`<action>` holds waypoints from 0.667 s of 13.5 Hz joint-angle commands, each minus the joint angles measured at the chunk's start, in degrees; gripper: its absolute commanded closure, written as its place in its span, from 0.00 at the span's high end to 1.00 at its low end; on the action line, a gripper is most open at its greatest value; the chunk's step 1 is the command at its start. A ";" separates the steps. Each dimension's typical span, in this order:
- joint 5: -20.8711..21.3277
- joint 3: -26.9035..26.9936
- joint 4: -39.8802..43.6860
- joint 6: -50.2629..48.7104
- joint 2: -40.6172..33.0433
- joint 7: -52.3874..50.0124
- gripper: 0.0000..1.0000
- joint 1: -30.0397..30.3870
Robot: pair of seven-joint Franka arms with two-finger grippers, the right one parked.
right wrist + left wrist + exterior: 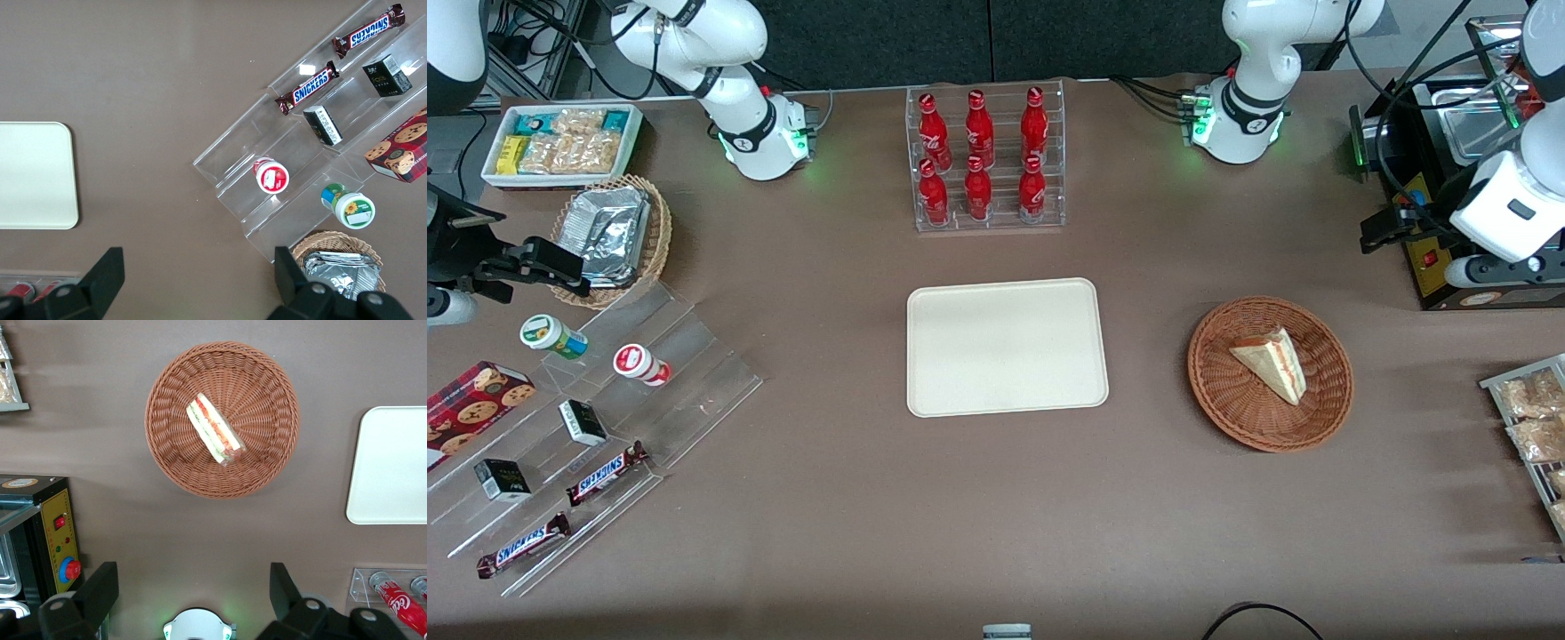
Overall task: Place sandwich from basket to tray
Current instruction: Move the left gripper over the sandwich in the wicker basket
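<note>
Sandwich [1272,363] lies in the round wicker basket [1227,400] on the counter [996,498], toward the working arm's end. Tray [1007,348] sits beside the basket, apart. End effector [193,597] hangs high above the counter near the basket, fingers [100,590] spread wide, holding nothing

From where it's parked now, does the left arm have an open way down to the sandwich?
Probably yes: the sandwich lies uncovered in the basket, nothing over it. The tool hangs open above the table, beside the basket.

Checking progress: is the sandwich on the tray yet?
No, the sandwich lies in the basket; the tray is bare, the gripper open above.
</note>
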 commanded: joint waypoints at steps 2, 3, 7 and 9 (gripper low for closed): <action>1.58 -0.16 1.21 -0.06 1.16 -0.23 1.00 0.18; 1.68 -0.16 1.03 0.29 1.25 -0.23 1.00 0.18; 1.85 -0.16 -2.47 5.01 3.19 -0.40 1.00 0.18; 1.85 -0.16 -5.46 8.71 3.27 -0.66 1.00 0.18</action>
